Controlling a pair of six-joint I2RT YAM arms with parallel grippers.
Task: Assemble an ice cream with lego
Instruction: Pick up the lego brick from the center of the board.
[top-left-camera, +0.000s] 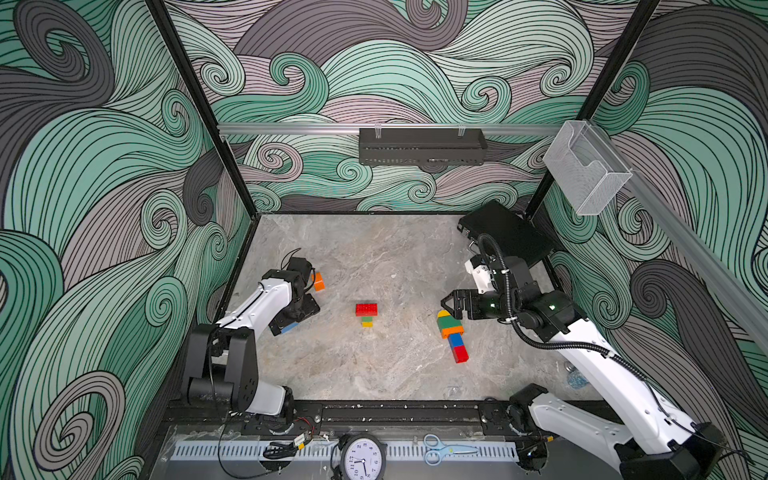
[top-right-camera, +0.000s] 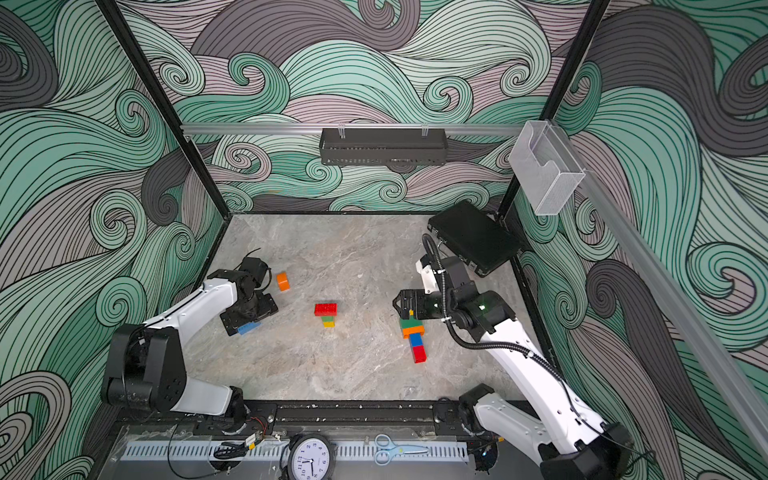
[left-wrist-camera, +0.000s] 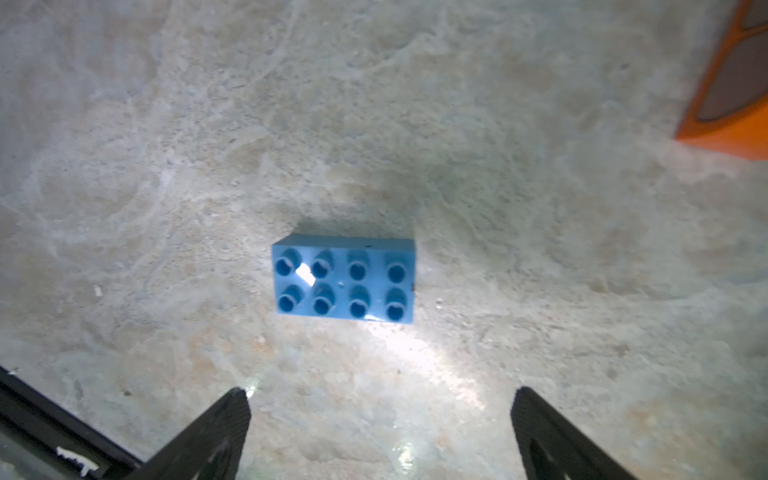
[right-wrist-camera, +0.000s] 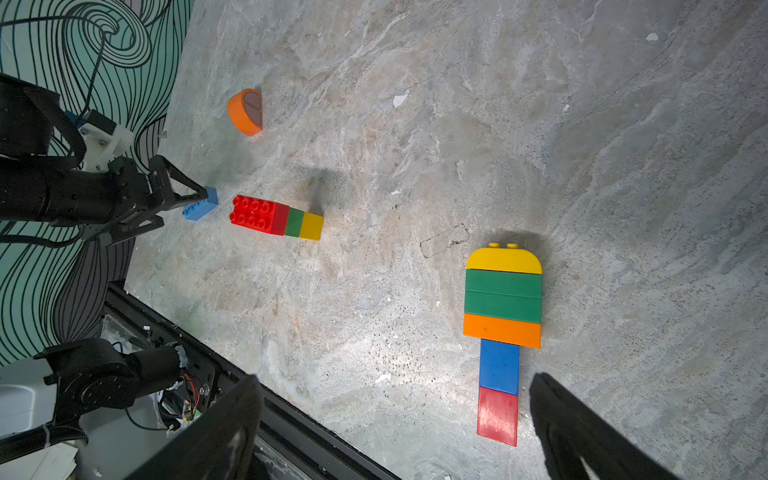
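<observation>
A light-blue oblong lego brick (left-wrist-camera: 344, 278) lies studs up on the marble table, directly under my left gripper (left-wrist-camera: 380, 395), which hangs open and empty above it. Both top views show that brick (top-left-camera: 289, 328) half hidden by the gripper. An orange round-topped brick (top-left-camera: 318, 281) lies just beyond the left wrist. A short red, green and yellow stack (top-left-camera: 366, 312) lies at mid-table. A longer stack (right-wrist-camera: 503, 307) lies flat on the right: yellow round top, two green, orange, blue, red. My right gripper (right-wrist-camera: 395, 380) hovers open over its yellow end (top-left-camera: 444, 314), holding nothing.
A black case (top-left-camera: 507, 232) leans in the back right corner behind the right arm. A black rail (top-left-camera: 374, 411) runs along the table's front edge, with a clock (top-left-camera: 363, 459) and scissors (top-left-camera: 440, 449) in front of it. Patterned walls close in the sides and back.
</observation>
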